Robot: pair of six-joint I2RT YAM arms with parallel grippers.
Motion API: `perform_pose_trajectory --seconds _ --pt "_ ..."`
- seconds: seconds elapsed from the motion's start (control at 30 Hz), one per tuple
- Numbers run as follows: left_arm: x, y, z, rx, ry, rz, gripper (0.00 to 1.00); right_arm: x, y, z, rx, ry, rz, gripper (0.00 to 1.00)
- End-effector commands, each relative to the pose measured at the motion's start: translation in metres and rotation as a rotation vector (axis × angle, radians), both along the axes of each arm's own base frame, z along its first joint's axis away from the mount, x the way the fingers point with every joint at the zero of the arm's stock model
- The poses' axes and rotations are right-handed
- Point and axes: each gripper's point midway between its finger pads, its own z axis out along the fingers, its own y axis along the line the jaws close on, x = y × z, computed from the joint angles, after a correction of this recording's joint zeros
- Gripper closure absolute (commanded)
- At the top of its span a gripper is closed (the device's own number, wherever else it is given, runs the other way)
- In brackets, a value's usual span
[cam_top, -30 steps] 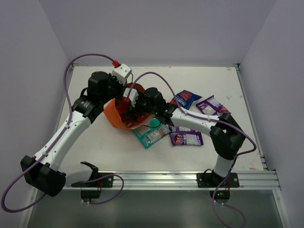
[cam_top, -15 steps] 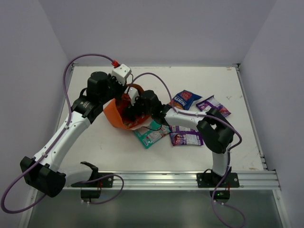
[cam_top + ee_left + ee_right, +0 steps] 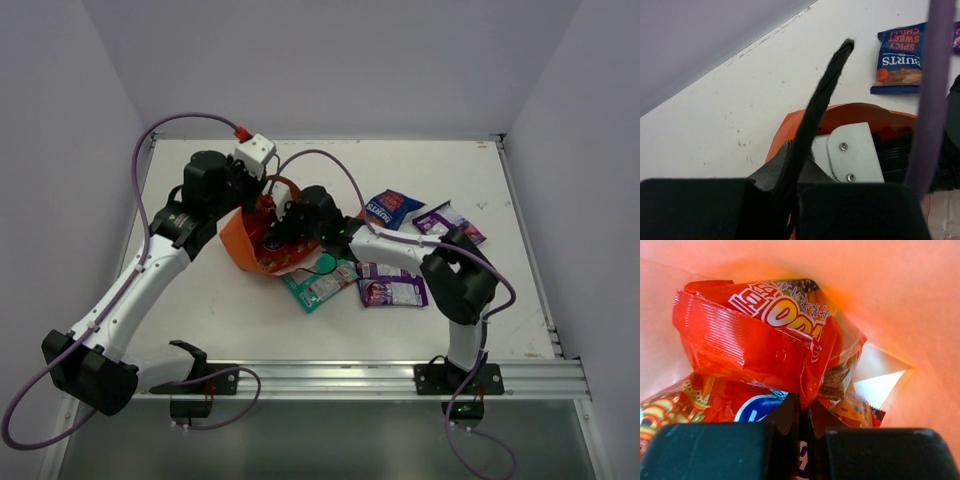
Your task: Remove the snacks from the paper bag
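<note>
Right wrist | R pincer (image 3: 802, 412) clamped on red pkt (image 3: 750, 345) edge | pkt inside paper bag (image 3: 880, 290)

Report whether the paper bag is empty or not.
Not empty. The right wrist view, inside the paper bag, shows a red packet and a second packet below it.

In the right wrist view, the body of the right gripper (image 3: 802, 409) cuts off the lower red packet (image 3: 695, 407). It also hides how far the upper red packet (image 3: 750, 340) reaches between its fingers. From above, those fingers are lost inside the paper bag (image 3: 238, 248), and the bag and right arm cover part of the teal packet (image 3: 312, 290). In the left wrist view, the left gripper (image 3: 845, 47) blocks the bag's near rim, and a blurred cable (image 3: 935, 90) crosses the blue-and-red packet (image 3: 897, 57).
</note>
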Motion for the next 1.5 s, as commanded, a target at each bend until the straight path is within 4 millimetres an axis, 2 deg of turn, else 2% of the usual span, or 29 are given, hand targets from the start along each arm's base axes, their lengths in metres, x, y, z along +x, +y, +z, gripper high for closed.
perform_pose_trajectory --seconds 0.0,0.07,0.1,0.17,0.2,0.27,0.3,0.4,0.43,0.5,0.53,0.57,0.67,0.77,0.8,0.87,0.9,0.97,1.0,1.1,1.13,1.2,1.23,1.27,1.3,1.33,1.4,1.43,1.47 --pt "0.002 0.002 0.05 -0.06 -0.136 0.025 1.0 -0.016 -0.001 0.116 0.193 -0.152 0.064 1.0" --pt "0.004 0.009 0.05 -0.049 -0.138 0.065 1.0 -0.023 -0.009 0.136 0.223 -0.189 0.073 1.0" --pt "0.005 0.011 0.051 -0.044 -0.142 0.073 1.0 -0.029 -0.016 0.158 0.256 -0.222 0.075 1.0" --pt "0.006 0.015 0.054 -0.035 -0.152 0.095 1.0 -0.036 -0.024 0.17 0.264 -0.25 0.078 1.0" --pt "0.006 0.015 0.056 -0.032 -0.155 0.094 1.0 -0.042 -0.032 0.189 0.289 -0.279 0.078 1.0" --pt "0.008 0.025 0.059 -0.019 -0.167 0.143 1.0 -0.048 -0.04 0.194 0.274 -0.297 0.083 1.0" --pt "0.008 0.027 0.061 -0.016 -0.174 0.155 1.0 -0.053 -0.048 0.206 0.286 -0.32 0.075 1.0" --pt "0.009 0.035 0.066 0.0 -0.192 0.187 1.0 -0.055 -0.065 0.214 0.271 -0.352 0.032 1.0" --pt "0.009 0.038 0.067 0.007 -0.199 0.204 1.0 -0.061 -0.076 0.233 0.293 -0.396 0.024 1.0" --pt "0.011 0.043 0.067 0.019 -0.202 0.226 1.0 -0.066 -0.089 0.246 0.299 -0.422 0.004 1.0" --pt "0.011 0.044 0.067 0.021 -0.204 0.236 1.0 -0.071 -0.101 0.264 0.32 -0.451 -0.022 1.0" --pt "0.012 0.048 0.066 0.032 -0.204 0.259 1.0 -0.072 -0.108 0.268 0.308 -0.457 -0.035 1.0" --pt "0.015 0.057 0.062 0.059 -0.201 0.305 1.0 -0.077 -0.136 0.298 0.336 -0.498 -0.1 1.0" --pt "0.016 0.062 0.057 0.08 -0.193 0.327 1.0 -0.07 -0.166 0.316 0.357 -0.52 -0.204 1.0" --pt "0.016 0.063 0.057 0.083 -0.195 0.331 1.0 -0.06 -0.18 0.318 0.358 -0.518 -0.259 1.0" --pt "0.017 0.064 0.053 0.093 -0.191 0.34 1.0 -0.047 -0.196 0.315 0.382 -0.469 -0.327 1.0" --pt "0.017 0.065 0.052 0.099 -0.189 0.341 1.0 -0.031 -0.213 0.31 0.377 -0.452 -0.39 1.0" --pt "0.016 0.066 0.05 0.102 -0.187 0.344 1.0 -0.009 -0.227 0.299 0.364 -0.419 -0.477 1.0" --pt "0.016 0.065 0.049 0.101 -0.186 0.341 1.0 0.01 -0.232 0.283 0.331 -0.395 -0.521 1.0" --pt "0.014 0.064 0.048 0.098 -0.185 0.331 1.0 0.044 -0.238 0.265 0.312 -0.34 -0.572 1.0" --pt "0.013 0.063 0.05 0.091 -0.187 0.325 1.0 0.064 -0.231 0.241 0.281 -0.292 -0.584 1.0" --pt "0.011 0.063 0.051 0.087 -0.189 0.317 1.0 0.084 -0.224 0.232 0.285 -0.288 -0.594 1.0" --pt "0.01 0.062 0.051 0.085 -0.19 0.312 1.0 0.102 -0.215 0.211 0.273 -0.261 -0.599 1.0" --pt "0.009 0.062 0.052 0.081 -0.192 0.309 1.0 0.11 -0.209 0.203 0.272 -0.243 -0.597 1.0" --pt "0.008 0.062 0.052 0.079 -0.191 0.308 1.0 0.12 -0.205 0.202 0.279 -0.238 -0.602 1.0" --pt "0.007 0.061 0.051 0.077 -0.191 0.303 1.0 0.135 -0.194 0.174 0.259 -0.183 -0.605 1.0" --pt "0.007 0.06 0.05 0.076 -0.19 0.298 1.0 0.15 -0.184 0.161 0.266 -0.162 -0.603 1.0" --pt "0.007 0.06 0.05 0.078 -0.189 0.296 1.0 0.158 -0.173 0.134 0.264 -0.102 -0.597 1.0" --pt "0.007 0.06 0.049 0.079 -0.188 0.296 1.0 0.16 -0.168 0.124 0.26 -0.075 -0.593 1.0"
